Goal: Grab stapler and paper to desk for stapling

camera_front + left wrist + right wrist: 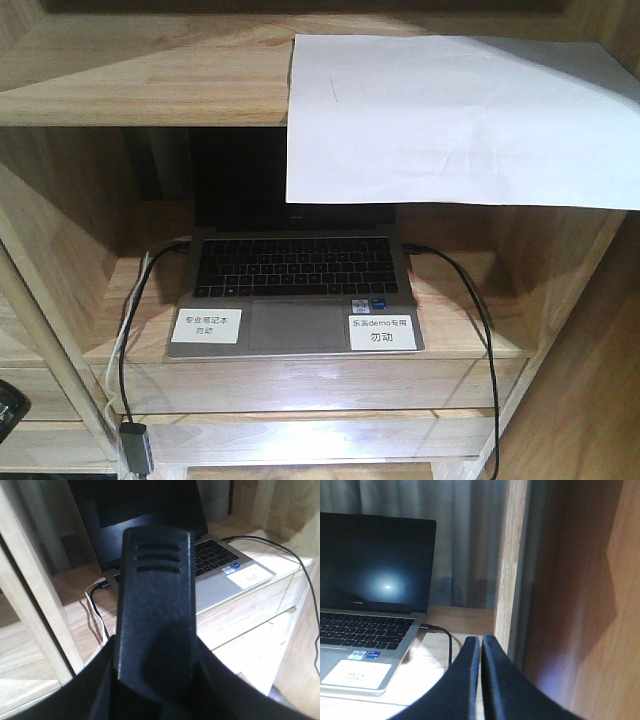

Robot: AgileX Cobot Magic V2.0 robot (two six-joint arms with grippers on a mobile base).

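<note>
The paper [450, 110], a large white sheet, lies on the upper shelf in the front view, and its front edge hangs down over the opening below. My left gripper [156, 652] is shut on the stapler [156, 595], a black body with three grooves near its top end, which stands up between the jaws and blocks the middle of the left wrist view. The right gripper [481, 642] is shut with nothing between its fingers, close to a wooden upright [512, 565] beside the laptop. Neither gripper shows in the front view. The desk is out of view.
An open laptop [295, 290] with two white labels sits on the middle shelf [480, 310] of the wooden shelving unit. Black cables [480, 330] run off both its sides and down the front. Shelf uprights [35, 580] stand left and right.
</note>
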